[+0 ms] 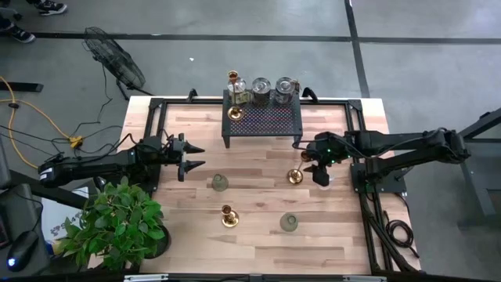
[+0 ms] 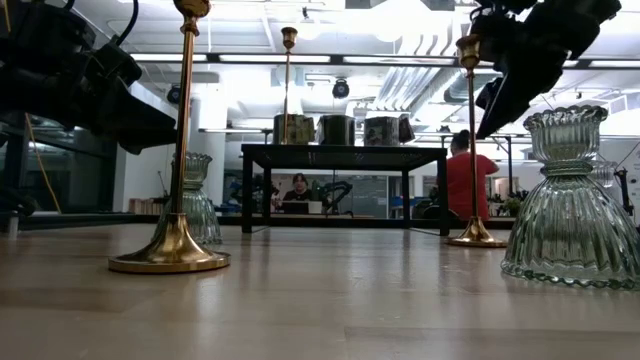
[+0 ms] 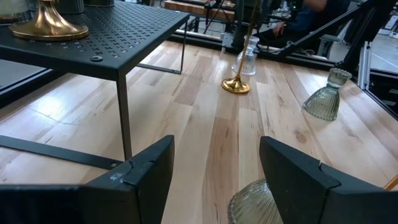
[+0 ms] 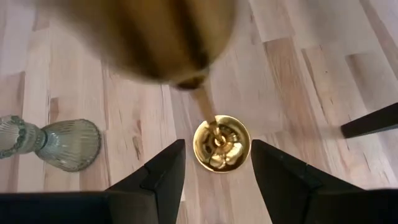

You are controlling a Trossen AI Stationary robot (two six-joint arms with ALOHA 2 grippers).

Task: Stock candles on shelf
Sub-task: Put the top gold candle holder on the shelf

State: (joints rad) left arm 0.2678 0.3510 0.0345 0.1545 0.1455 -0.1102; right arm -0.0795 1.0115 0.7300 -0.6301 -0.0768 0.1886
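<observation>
Two grippers, both open-fingered. The right gripper hangs over a candlestick by the shelf. The left gripper waits left.

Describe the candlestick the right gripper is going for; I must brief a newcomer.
Start at the black mesh shelf at the table's far edge. Just off its front right corner, on bare wood, stands a tall brass candlestick, with the open right gripper above it. The other floor-standing brass candlestick sits farther toward the near edge.

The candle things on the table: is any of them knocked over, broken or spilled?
Nothing stands out. The brass candlesticks and glass holders stand upright on the table, and the items on the black shelf look orderly.
</observation>
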